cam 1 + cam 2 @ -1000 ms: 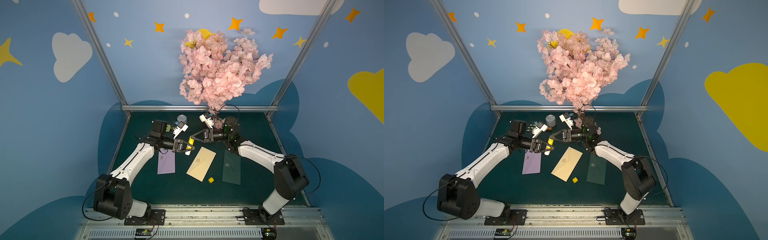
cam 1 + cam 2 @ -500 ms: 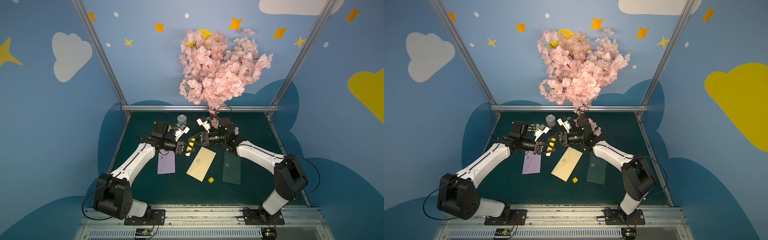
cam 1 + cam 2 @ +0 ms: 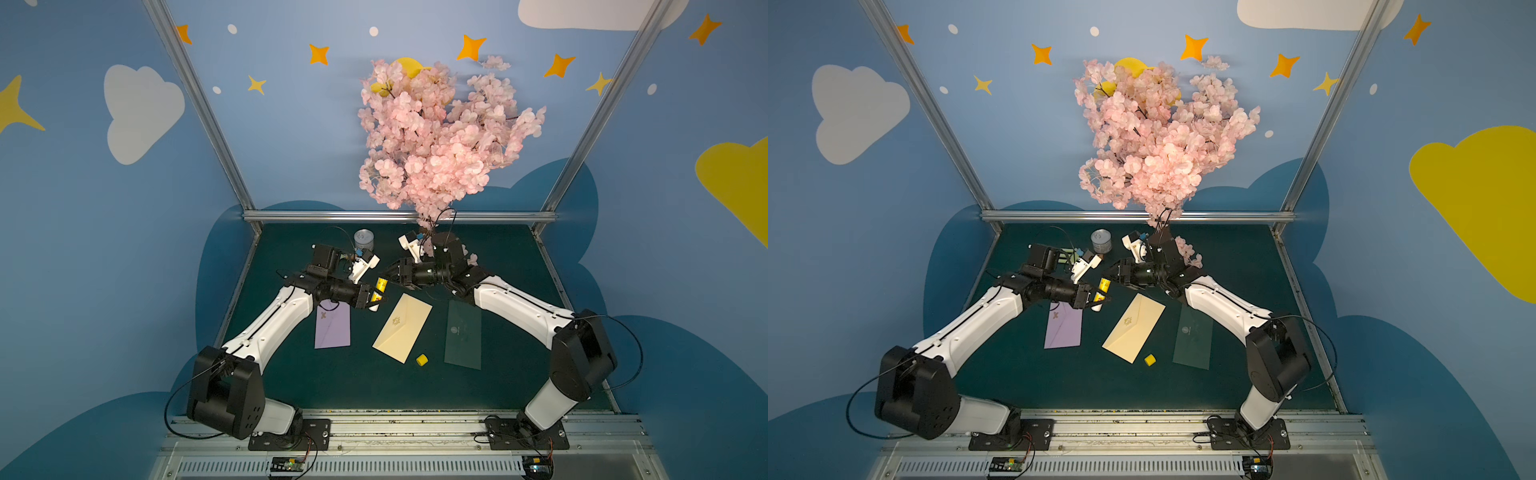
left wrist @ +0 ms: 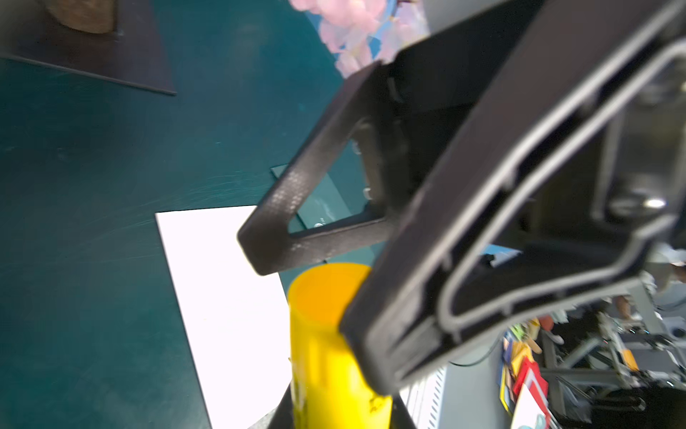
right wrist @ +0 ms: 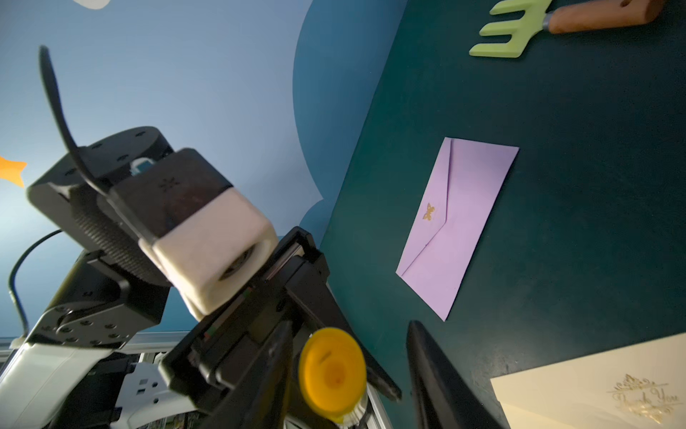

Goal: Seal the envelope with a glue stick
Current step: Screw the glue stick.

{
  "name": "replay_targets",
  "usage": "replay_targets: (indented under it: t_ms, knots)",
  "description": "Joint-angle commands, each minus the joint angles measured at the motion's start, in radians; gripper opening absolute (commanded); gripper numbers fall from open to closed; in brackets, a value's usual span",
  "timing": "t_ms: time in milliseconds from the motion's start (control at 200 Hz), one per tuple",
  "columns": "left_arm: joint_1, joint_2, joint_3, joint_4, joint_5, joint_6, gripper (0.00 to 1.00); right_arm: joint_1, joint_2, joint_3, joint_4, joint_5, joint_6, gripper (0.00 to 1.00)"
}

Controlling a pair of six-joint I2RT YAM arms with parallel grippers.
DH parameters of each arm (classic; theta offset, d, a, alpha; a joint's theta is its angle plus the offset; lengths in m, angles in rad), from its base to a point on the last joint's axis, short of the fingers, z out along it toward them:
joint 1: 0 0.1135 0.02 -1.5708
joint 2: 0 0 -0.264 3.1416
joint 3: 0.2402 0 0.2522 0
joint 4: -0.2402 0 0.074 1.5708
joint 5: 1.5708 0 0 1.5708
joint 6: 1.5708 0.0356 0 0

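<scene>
Envelope [image 3: 402,328] of pale cream paper, with a small gold emblem at its flap point, lies flat and slanted near the middle of a dark green table [image 3: 519,282]. Behind the envelope, at the table's back edge, rises a tall pink blossom tree [image 3: 440,137] — the largest thing in sight.

The left arm [image 3: 270,328] and the right arm [image 3: 519,307], both white and black, reach in from the near side and meet just beyond the envelope's far left corner. To the envelope's right lies a dark green envelope [image 3: 462,334], close by but apart. To its left lies a lilac envelope [image 3: 332,326], partly under the left arm. Farther back from the envelope stands a small silver can [image 3: 363,240]. Beyond the lilac envelope, a light green garden fork [image 5: 508,29] with a wooden handle lies on the table.

The left gripper [image 3: 371,296] is clamped on the glue stick [image 3: 379,289], a short yellow cylinder tilted just off the envelope's far left corner. The right gripper [image 5: 350,328] stands narrowly parted around the stick's upper yellow end — the right wrist view shows a gap between the stick and one finger [image 5: 438,379], so it is not closed on it.

Smallest, a loose yellow cap [image 3: 422,360] sits on the table just beside the envelope's near right edge, between it and the dark green envelope.
</scene>
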Motion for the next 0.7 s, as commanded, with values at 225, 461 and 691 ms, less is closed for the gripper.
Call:
replay_targets:
  t_ms: [225,461,691]
  knots:
    - [-0.033,0.048,0.010,-0.007,-0.126,-0.009,0.03,0.034,0.044,0.088,-0.149,0.149,-0.009,0.39]
    - [-0.040,0.052,0.013,-0.001,-0.135,-0.018,0.02,0.044,0.063,0.103,-0.172,0.156,-0.005,0.33]
    - [-0.041,0.058,0.015,0.007,-0.116,-0.026,0.03,0.046,0.061,0.092,-0.152,0.151,-0.001,0.33]
